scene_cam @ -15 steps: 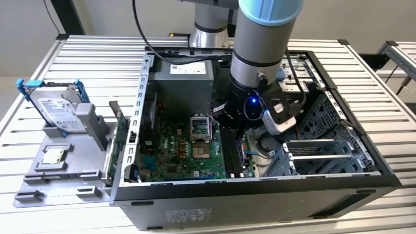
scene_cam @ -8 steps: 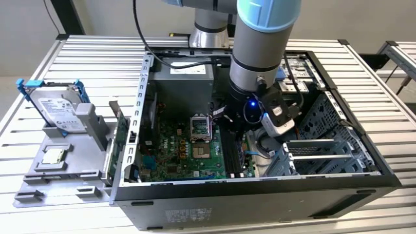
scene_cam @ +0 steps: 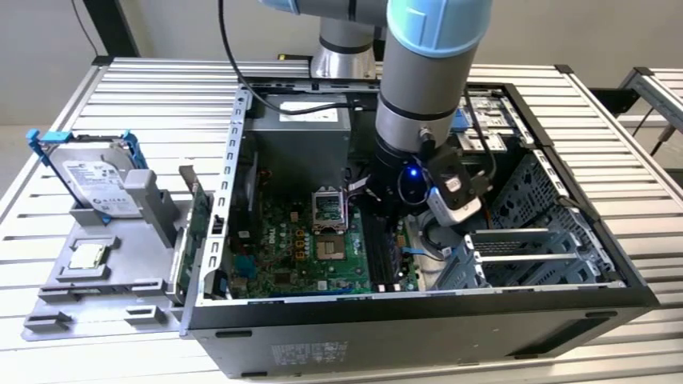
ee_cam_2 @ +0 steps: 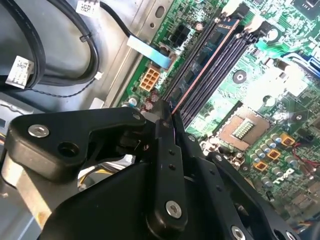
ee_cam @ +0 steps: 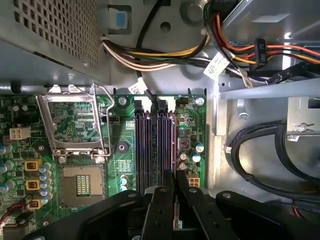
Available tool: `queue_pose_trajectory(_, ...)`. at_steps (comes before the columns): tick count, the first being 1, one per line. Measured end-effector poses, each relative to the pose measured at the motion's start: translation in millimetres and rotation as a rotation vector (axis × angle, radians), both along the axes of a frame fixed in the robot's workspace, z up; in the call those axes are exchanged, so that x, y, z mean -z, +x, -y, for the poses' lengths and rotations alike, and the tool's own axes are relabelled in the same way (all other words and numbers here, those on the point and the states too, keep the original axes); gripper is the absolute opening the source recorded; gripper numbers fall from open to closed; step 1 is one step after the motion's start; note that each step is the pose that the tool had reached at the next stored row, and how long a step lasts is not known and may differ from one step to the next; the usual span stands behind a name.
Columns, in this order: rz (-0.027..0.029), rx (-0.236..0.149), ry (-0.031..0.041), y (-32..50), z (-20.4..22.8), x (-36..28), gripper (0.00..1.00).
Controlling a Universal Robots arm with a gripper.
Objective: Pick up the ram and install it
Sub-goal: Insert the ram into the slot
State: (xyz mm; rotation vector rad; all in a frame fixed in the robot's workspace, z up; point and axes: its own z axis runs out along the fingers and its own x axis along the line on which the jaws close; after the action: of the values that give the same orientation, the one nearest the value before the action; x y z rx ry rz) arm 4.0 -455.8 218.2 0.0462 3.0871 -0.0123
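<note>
The ram (ee_cam_2: 212,45) is a long, thin, dark blue-green stick standing on edge in the memory slots (ee_cam: 150,145) of the motherboard (scene_cam: 309,240), inside the open computer case. In the first wrist view the ram (ee_cam: 164,145) runs straight out from between my black fingers. My gripper (ee_cam_2: 167,117) is shut on the near end of the stick, low over the board. The stick's far end reaches the white slot latches (ee_cam_2: 239,11). In the exterior view my gripper (scene_cam: 369,210) is down inside the case, above the slots.
An open processor socket (ee_cam: 75,125) lies beside the slots. Power cables (ee_cam: 165,55) and black cables (ee_cam: 260,150) hang close by, next to a metal drive cage (scene_cam: 533,232). At the exterior view's left, a grey tray (scene_cam: 107,280) holds a hard drive (scene_cam: 96,184) and a square chip (scene_cam: 88,254).
</note>
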Motion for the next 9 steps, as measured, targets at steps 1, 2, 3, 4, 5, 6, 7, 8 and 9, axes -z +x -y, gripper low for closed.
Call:
queue_pose_trajectory(1, 0.0000, 0.000, 0.0001, 0.0, 0.0, 0.6, 0.00)
queue_pose_trajectory(2, 0.0001, 0.000, 0.0000, -0.1, 0.0, 0.6, 0.00)
queue_pose_trajectory(3, 0.0000, 0.000, -0.0001, -0.1, 0.0, 0.6, 0.00)
queue_pose_trajectory(4, 0.0000, 0.000, -0.0001, -0.3, 0.0, 0.7, 0.00)
queue_pose_trajectory(5, 0.0001, 0.000, 0.0000, -0.4, 0.0, 0.7, 0.00)
queue_pose_trajectory(6, 0.0000, 0.000, 0.0002, -0.4, 0.0, 0.8, 0.00)
queue_pose_trajectory(7, -0.0002, 0.000, 0.0003, -0.4, 0.0, 0.8, 0.00)
queue_pose_trajectory(8, -0.0005, 0.000, 0.0002, -0.4, 0.0, 0.8, 0.00)
queue_pose_trajectory(9, -0.0010, 0.000, 0.0002, -0.4, 0.0, 0.8, 0.00)
